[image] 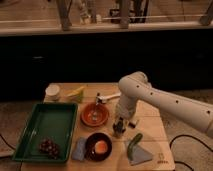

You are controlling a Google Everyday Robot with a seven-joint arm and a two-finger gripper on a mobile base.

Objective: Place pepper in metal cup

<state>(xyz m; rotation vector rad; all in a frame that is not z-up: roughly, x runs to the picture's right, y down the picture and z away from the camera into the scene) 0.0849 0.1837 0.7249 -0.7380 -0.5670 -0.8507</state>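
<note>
At the far left, a green tray (pixel 30 125) holds a dark bunch of grapes (pixel 49 147). Behind it stands a white cup (pixel 52 91) with a yellow wedge (pixel 76 92) beside it. Next come an orange bowl (pixel 94 115) and, nearer the front, a dark bowl (pixel 98 146) with a blue sponge (pixel 79 149) against it. My gripper (pixel 120 121) hangs just over the metal cup (pixel 118 132); I cannot tell whether it is open or closed. Right of the cup, the pepper (pixel 134 144) lies on a grey sheet (pixel 142 157). A small printed mark (pixel 161 160) on the table (pixel 150 125) is unreadable.
</note>
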